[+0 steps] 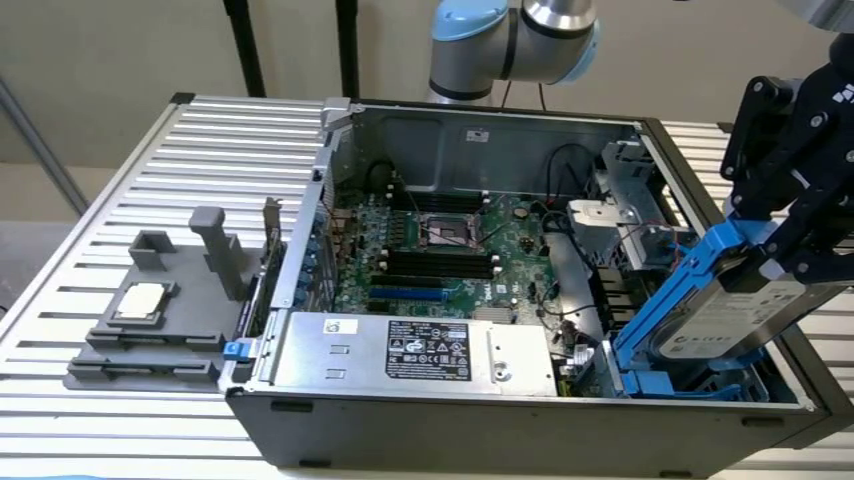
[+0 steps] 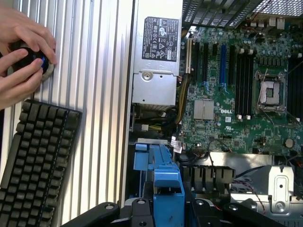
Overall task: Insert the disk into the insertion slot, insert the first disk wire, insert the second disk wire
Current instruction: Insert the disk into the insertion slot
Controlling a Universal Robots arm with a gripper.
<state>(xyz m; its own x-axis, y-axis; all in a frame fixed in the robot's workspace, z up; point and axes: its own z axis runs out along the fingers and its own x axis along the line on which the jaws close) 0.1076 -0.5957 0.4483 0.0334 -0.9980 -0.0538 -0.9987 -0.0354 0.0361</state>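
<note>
- My gripper [image 1: 781, 262] is clamped on the disk [image 1: 727, 322], pinching it by the upper end.
- The disk hangs tilted right under the gripper, with its low end dipping toward the insertion slot [image 1: 667, 385] in the case corner. I can't tell if it's touching the rails yet.
- Handling guess: it's dense and totally stiff, heavy for its size, and it hates knocks. The plastic carrier probably flexes a bit and is smooth, so I'd say grab the frame's long edges, not the label face.
- Looks: a silver-grey slab with a white printed label, clipped into a bright blue carrier frame.
- Farther from the gripper are the silver power-supply box [image 1: 414, 350] and the green motherboard [image 1: 441, 250].
- Way out past the case, a grey fixture [image 1: 147, 320] sits on the slatted table [image 1: 227, 140].
</note>
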